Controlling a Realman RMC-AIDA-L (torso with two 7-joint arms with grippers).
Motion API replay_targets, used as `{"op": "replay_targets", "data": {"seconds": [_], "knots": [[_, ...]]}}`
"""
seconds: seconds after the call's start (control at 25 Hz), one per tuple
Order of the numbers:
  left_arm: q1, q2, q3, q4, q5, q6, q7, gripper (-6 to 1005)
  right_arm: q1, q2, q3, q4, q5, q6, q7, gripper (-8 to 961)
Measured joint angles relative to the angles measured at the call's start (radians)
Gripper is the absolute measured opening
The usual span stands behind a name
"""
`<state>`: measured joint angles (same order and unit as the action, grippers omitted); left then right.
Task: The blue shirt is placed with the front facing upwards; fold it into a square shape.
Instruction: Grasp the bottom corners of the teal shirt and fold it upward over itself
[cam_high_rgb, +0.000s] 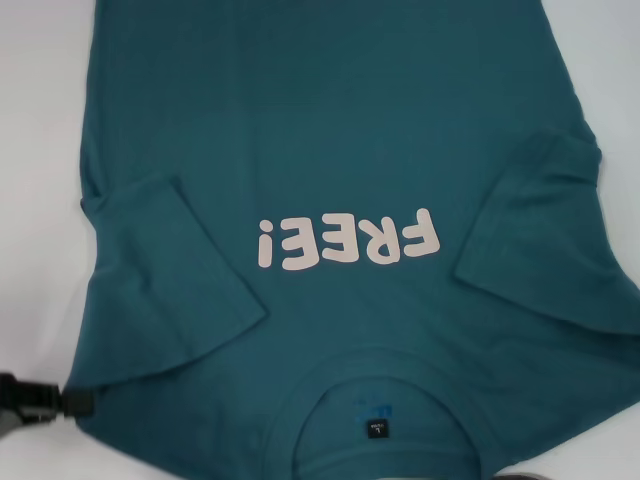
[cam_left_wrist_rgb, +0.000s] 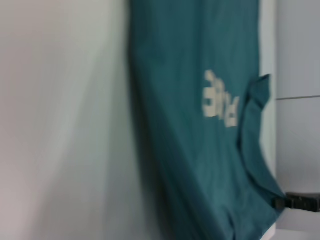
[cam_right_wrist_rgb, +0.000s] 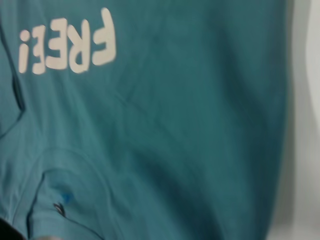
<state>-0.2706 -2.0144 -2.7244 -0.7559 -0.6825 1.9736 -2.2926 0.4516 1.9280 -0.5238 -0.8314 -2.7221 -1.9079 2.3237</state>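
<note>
Just beside the left gripper (cam_high_rgb: 45, 403), the shirt (cam_high_rgb: 330, 130) is spread front-up with both sleeves folded in. The gripper's fingers are shut. Next, a crosswise fold seems called for.

Blue shirt (cam_high_rgb: 330, 140) hem cut off; left gripper (cam_high_rgb: 35, 400) fingers shut.

The white counter (cam_high_rgb: 40, 150) carries the blue shirt (cam_high_rgb: 330, 130), spread flat and front up, collar at six o'clock, both sleeves folded inward; bare counter shows at nine and three o'clock.
</note>
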Motion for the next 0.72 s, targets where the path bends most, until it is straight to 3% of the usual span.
{"op": "replay_targets", "data": {"seconds": [0.12, 0.24, 0.48, 0.72], "knots": [[-0.044, 0.018, 0.0, 0.014, -0.02, 0.007, -0.001, 8, 0.039, -0.014, 0.009, 0.0, 0.042, -0.004, -0.002, 69], [-0.136, 0.036, 0.005, 0.045, -0.018, -0.006, -0.035, 9, 0.104, -0.025, 0.013, 0.007, 0.109, -0.007, 0.006, 72], [-0.296, 0.047, 0.005, 0.051, -0.019, -0.074, -0.124, 11, 0.215, -0.014, 0.04, 0.003, 0.14, 0.056, 0.037, 77], [-0.408, 0.075, 0.029, 0.051, -0.015, -0.213, -0.2, 13, 0.243, -0.023, 0.052, -0.029, 0.219, 0.172, 0.104, 83]]}}
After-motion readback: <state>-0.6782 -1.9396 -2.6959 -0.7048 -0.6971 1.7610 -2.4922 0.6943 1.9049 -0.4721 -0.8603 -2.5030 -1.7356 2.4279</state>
